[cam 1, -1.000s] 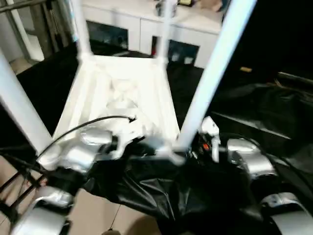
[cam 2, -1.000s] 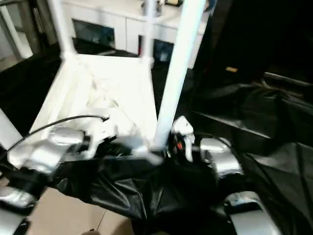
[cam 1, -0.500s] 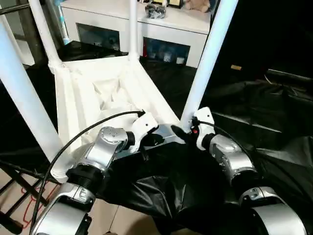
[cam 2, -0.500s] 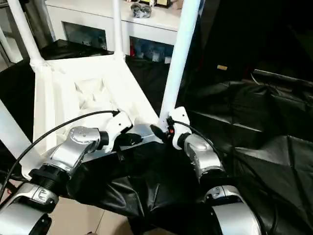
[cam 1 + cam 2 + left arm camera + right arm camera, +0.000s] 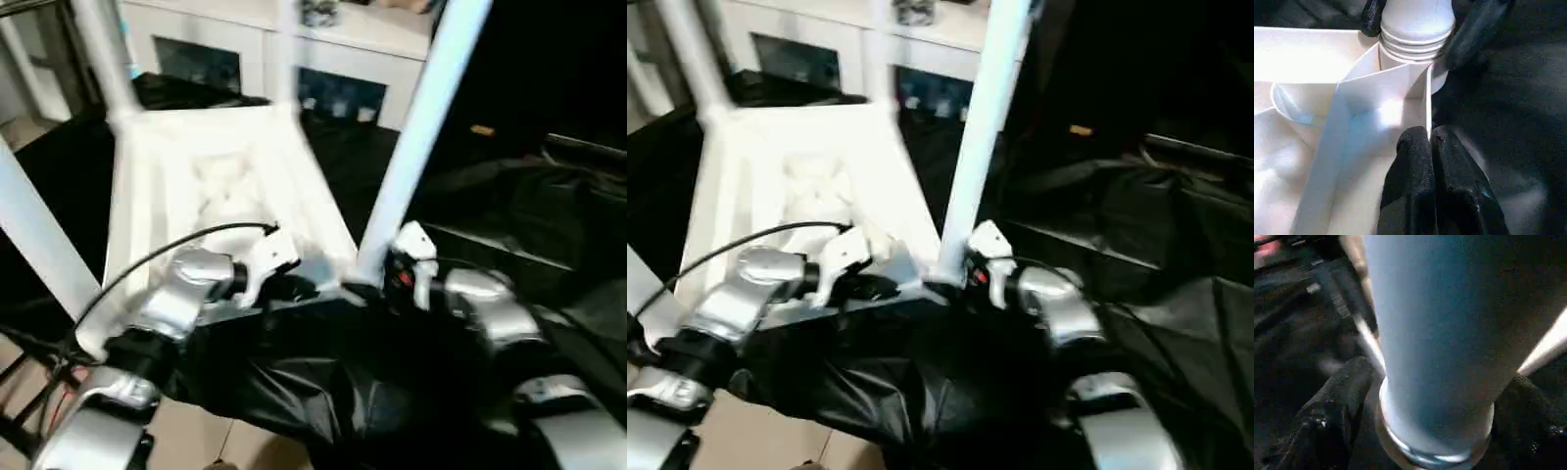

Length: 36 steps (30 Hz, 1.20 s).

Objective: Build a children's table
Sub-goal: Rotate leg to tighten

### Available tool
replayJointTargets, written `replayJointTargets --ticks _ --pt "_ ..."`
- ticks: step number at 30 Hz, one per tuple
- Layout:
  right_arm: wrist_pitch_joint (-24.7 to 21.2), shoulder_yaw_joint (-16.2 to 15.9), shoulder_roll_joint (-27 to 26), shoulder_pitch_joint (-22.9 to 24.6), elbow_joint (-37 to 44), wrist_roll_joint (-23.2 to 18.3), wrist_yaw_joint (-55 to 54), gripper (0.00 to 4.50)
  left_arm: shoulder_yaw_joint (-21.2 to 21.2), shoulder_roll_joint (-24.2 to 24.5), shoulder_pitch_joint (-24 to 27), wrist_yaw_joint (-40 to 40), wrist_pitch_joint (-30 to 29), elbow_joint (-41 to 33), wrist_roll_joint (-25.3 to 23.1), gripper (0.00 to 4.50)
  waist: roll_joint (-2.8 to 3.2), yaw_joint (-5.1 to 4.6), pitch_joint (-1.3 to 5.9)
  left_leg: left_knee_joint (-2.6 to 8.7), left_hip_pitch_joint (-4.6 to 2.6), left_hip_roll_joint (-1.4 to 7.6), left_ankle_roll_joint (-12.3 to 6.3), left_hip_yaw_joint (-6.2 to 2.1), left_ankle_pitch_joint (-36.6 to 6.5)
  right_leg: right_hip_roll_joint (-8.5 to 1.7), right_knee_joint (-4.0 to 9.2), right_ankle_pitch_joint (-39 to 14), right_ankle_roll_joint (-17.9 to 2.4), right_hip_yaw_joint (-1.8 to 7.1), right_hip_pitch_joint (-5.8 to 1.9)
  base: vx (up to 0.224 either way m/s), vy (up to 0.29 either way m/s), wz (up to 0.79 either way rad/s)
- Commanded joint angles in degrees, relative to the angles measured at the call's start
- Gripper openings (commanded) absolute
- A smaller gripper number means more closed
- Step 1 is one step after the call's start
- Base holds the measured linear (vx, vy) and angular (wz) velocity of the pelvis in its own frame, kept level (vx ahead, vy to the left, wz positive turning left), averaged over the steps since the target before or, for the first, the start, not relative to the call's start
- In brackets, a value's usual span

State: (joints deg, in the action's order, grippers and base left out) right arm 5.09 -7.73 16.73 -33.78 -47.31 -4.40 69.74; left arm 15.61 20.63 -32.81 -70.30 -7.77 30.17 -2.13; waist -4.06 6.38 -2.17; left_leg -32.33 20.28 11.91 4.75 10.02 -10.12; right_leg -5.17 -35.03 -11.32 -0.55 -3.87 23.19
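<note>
The tabletop lies upside down on black sheeting, ribbed underside up, with four legs rising from its corner sockets: near-right leg, near-left leg, far-left leg, far-right leg. The left gripper sits at the near edge of the tabletop, just left of the near-right socket; its two black fingers are pressed together, tips against a thin upright rib of the underside. The right gripper is at the base of the near-right leg; its fingers stand apart, one on each side of the leg just above the ringed socket collar. Whether they press on the leg cannot be told. Beyond the far edge stands a white cabinet with glass doors.
</note>
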Motion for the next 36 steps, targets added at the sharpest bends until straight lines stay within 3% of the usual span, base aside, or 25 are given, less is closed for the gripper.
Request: replayJointTargets --ticks 1,5,8,14,21,23,25,27,28,29,36 --pt "-0.75 -3.54 -0.41 0.68 2.14 -0.64 6.52 3.68 2.53 -0.43 0.77 -2.37 0.73 -0.72 0.51 0.00 0.30 0.18 2.91 3.12 -0.18 1.70 -4.83 0.40 -9.13 -2.79 3.01 -1.91 -15.28 2.23 -3.19 0.000 0.000 0.00" --pt "-1.62 -4.02 0.20 0.82 2.86 -0.66 9.22 3.68 2.59 0.64 0.94 -4.23 1.10 -0.94 1.01 0.00 0.25 0.42 2.74 3.41 -0.29 1.78 -2.98 0.30 -11.06 -2.91 3.35 -6.60 -13.92 2.36 -3.00 0.000 0.000 0.00" --pt "-1.62 -4.02 0.20 0.83 2.87 -0.76 9.58 3.37 2.48 0.83 0.99 -4.72 1.26 -0.94 1.11 0.00 0.17 0.41 2.75 3.46 -0.25 1.72 -2.28 0.24 -11.42 -3.02 3.44 -7.82 -13.43 2.40 -2.99 0.000 0.000 0.00" --pt "-3.43 -3.66 -0.08 0.67 2.87 -1.73 11.31 3.05 2.57 1.25 1.00 -5.75 1.22 -1.10 1.63 0.00 0.18 0.51 3.05 3.09 -0.23 1.57 -3.23 0.35 -7.98 -2.78 2.82 -2.16 -14.48 2.29 -3.13 0.000 0.000 0.00" --pt "-4.62 -2.53 -0.81 1.96 3.56 -2.33 8.90 2.73 2.31 0.24 0.87 -4.07 0.64 -0.77 1.45 0.00 0.37 0.65 2.96 3.22 -0.38 1.65 -2.38 0.33 -9.78 -2.88 3.12 -4.39 -14.21 2.35 -3.06 0.000 0.000 0.00" --pt "-5.38 -1.01 -2.04 1.25 1.56 -1.67 2.52 2.72 1.52 -0.89 0.55 -1.21 -0.37 -0.30 1.17 0.00 0.36 0.67 2.88 3.32 -0.37 1.62 -2.04 0.34 -9.77 -2.87 3.12 -4.68 -14.13 2.40 -3.04 0.000 0.000 0.00" --pt "-5.06 0.01 -3.09 0.50 -0.39 -0.44 -3.84 2.72 1.12 -1.84 0.18 1.33 -1.11 0.30 0.78 0.00 0.37 0.38 2.66 3.63 -0.41 1.53 -0.91 0.16 -11.94 -3.06 3.61 -8.54 -13.23 2.44 -2.88 0.000 0.000 0.00" --pt "-4.93 2.08 -5.53 -1.00 -4.25 1.28 -16.91 2.71 0.48 -4.27 -0.85 7.38 -2.24 2.19 -0.48 0.00 0.33 -0.39 2.40 4.12 -0.21 1.36 1.18 -0.31 -15.69 -3.24 4.39 -17.43 -10.51 2.42 -2.89 0.000 0.000 0.00" --pt "-4.93 2.08 -5.53 -1.00 -4.25 1.28 -16.91 2.70 0.48 -4.27 -0.85 7.38 -2.24 2.19 -0.48 0.00 0.33 -0.39 2.40 4.12 -0.21 1.36 1.18 -0.31 -15.69 -3.24 4.39 -17.43 -10.51 2.42 -2.89 0.000 0.000 0.00" --pt "-5.58 3.20 -7.30 -1.55 -5.80 1.44 -22.90 2.70 0.16 -6.19 -1.56 11.11 -3.01 3.37 -1.15 0.00 0.48 -0.80 2.47 4.18 -0.56 1.35 2.07 -0.53 -17.39 -3.34 4.89 -21.59 -8.82 2.43 -2.57 0.000 0.000 0.00" --pt "-7.41 2.62 -14.41 -1.81 -7.01 3.37 -34.50 2.70 0.36 -13.00 -2.87 19.35 -5.43 4.57 -2.37 0.00 0.47 -1.14 2.58 4.10 -0.39 1.30 0.98 -0.32 -16.04 -3.03 4.85 -17.35 -8.96 2.57 -2.40 0.000 0.000 0.00"
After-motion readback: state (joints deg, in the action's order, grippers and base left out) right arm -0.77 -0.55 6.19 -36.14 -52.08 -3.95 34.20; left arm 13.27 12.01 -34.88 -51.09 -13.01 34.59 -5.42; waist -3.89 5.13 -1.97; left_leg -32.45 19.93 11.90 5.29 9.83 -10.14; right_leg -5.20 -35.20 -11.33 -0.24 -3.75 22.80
